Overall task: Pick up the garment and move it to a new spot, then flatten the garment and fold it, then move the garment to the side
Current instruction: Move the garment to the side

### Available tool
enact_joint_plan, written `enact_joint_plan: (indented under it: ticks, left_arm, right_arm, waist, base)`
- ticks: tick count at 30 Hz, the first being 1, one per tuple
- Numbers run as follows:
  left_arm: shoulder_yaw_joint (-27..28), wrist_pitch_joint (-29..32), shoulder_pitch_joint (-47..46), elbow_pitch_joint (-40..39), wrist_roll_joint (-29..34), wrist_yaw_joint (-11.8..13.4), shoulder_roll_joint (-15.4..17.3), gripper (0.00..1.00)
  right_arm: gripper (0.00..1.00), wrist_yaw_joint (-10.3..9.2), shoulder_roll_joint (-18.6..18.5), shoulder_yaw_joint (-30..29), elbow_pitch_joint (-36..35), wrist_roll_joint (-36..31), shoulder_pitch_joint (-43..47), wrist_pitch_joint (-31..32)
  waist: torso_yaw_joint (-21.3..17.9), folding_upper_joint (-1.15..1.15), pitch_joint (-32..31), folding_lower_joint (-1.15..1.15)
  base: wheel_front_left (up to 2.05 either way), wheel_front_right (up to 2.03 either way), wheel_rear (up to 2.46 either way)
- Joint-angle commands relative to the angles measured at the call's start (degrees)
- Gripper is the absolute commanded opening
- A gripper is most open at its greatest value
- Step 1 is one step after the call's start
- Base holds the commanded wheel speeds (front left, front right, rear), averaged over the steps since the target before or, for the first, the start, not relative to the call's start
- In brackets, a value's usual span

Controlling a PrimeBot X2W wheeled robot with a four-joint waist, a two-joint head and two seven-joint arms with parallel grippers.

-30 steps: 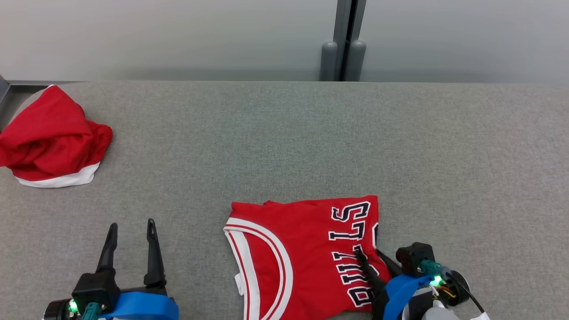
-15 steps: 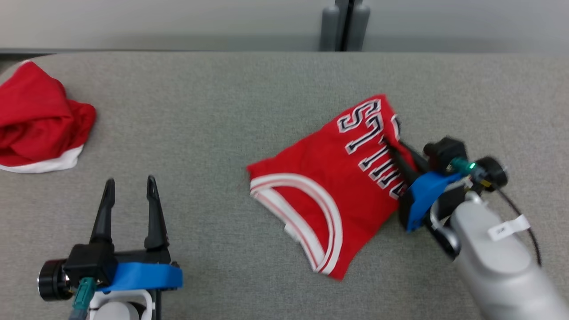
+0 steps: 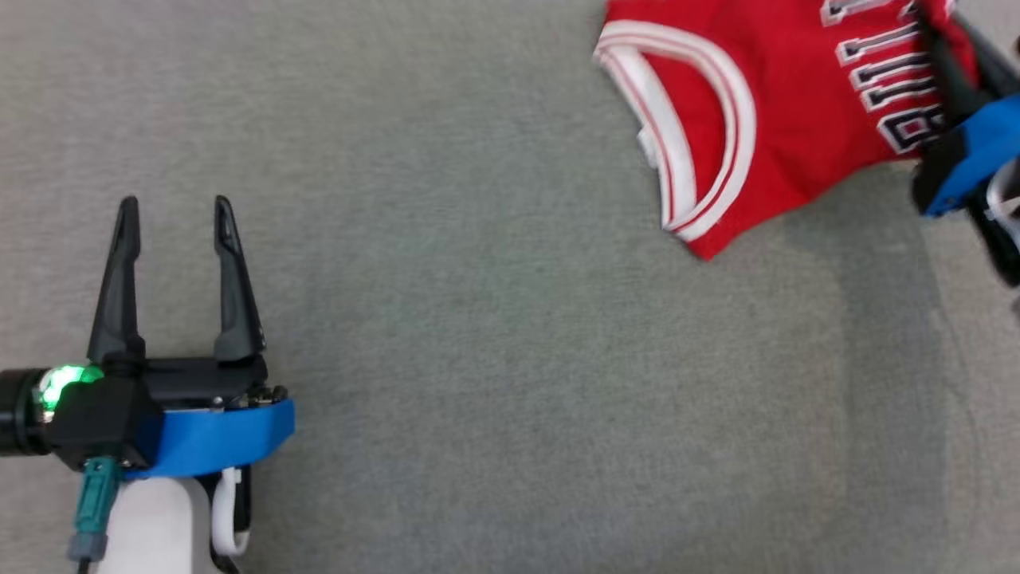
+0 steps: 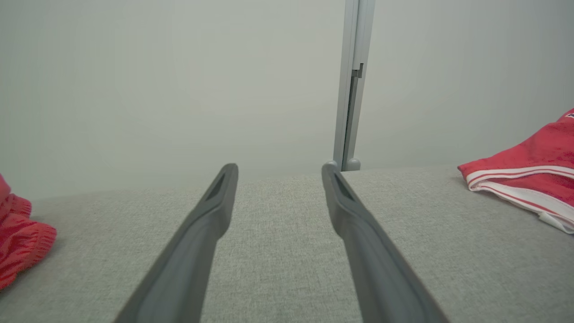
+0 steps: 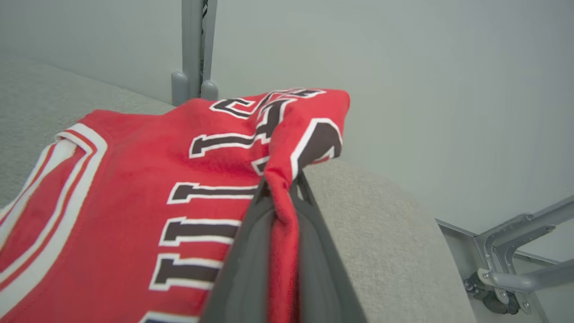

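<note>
Right hand [image 5: 281, 190] is clamped on a bunched edge of the red jersey [image 3: 789, 119], next to the black lettering, with cloth pinched between its two dark fingers. That edge is raised, and the rest of the jersey spreads out to the left of that hand. Left hand [image 3: 174, 207] hovers over bare worktop well apart from the jersey, fingers spread wide, holding nothing. Another red cloth [image 4: 20, 244] lies off to its left.
</note>
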Motion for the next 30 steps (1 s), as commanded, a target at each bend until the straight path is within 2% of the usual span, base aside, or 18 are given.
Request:
enact_joint_plan:
  ticks: [1, 10, 14, 18, 19, 20, 21, 25, 30]
  left_arm:
    - [0.3, -0.2, -1.2, -0.9, 0.6, -0.1, 0.6, 1.0]
    - [-0.6, -0.1, -3.0, -4.3, 2.5, 0.1, 3.1, 1.0]
    - [-1.0, -0.1, -3.5, -5.2, 2.6, 0.5, 3.6, 1.0]
    - [-1.4, -0.1, -3.6, -5.6, 2.7, 0.6, 4.1, 1.0]
    - [-1.3, -0.1, -3.6, -5.6, 2.5, 0.9, 4.1, 1.0]
    - [-1.4, -0.2, -3.6, -5.6, 2.4, 1.0, 4.1, 1.0]
    - [-1.4, -0.1, -3.7, -5.6, 2.2, 1.1, 4.1, 1.0]
    - [-1.9, -0.1, -4.1, -4.8, 1.7, 1.4, 3.6, 1.0]
    - [-1.9, -0.2, -3.7, -3.8, 0.9, 1.8, 3.2, 1.0]
  right_arm:
    - [0.0, 0.02, -1.6, -0.4, 0.2, 0.3, -1.7, -0.4]
    - [0.0, 0.02, -8.2, -0.2, 3.3, 3.0, -7.1, -0.1]
    - [0.0, 0.02, -9.7, 0.3, 5.8, 3.5, -9.8, 0.2]
    - [0.0, 0.02, -8.9, 1.0, 9.3, 4.5, -12.1, 0.9]
    - [0.37, 0.02, -9.0, 1.0, 10.0, 4.1, -12.9, 0.5]
    - [0.87, 0.01, -8.9, 0.9, 11.0, 4.0, -13.4, 0.1]
    - [1.0, 0.02, -8.6, 0.7, 12.1, 3.8, -13.7, -0.2]
    - [1.0, 0.02, -9.3, -0.4, 15.9, 1.2, -15.5, -4.0]
    - [1.0, 0.02, -8.3, -1.4, 18.2, -0.3, -16.2, -6.5]
  waist:
    - [-1.1, -0.01, 0.9, -0.01]
    - [-5.5, -0.01, 6.2, -0.01]
    - [-5.8, -0.01, 8.1, -0.01]
    - [-5.7, -0.01, 8.9, -0.01]
    - [-5.7, -0.01, 9.0, -0.01]
    - [-5.6, -0.01, 9.0, -0.01]
    - [-5.4, -0.01, 9.1, -0.01]
    - [-4.4, -0.01, 8.5, -0.01]
    - [-3.3, -0.01, 6.7, -0.01]
  base:
    - [0.0, 0.0, 0.0]
    - [0.0, 0.0, 0.0]
    - [0.0, 0.0, 0.0]
    - [0.0, 0.0, 0.0]
    - [0.0, 0.0, 0.0]
    - [0.0, 0.0, 0.0]
    - [0.0, 0.0, 0.0]
    - [0.0, 0.0, 0.0]
    - [0.0, 0.0, 0.0]
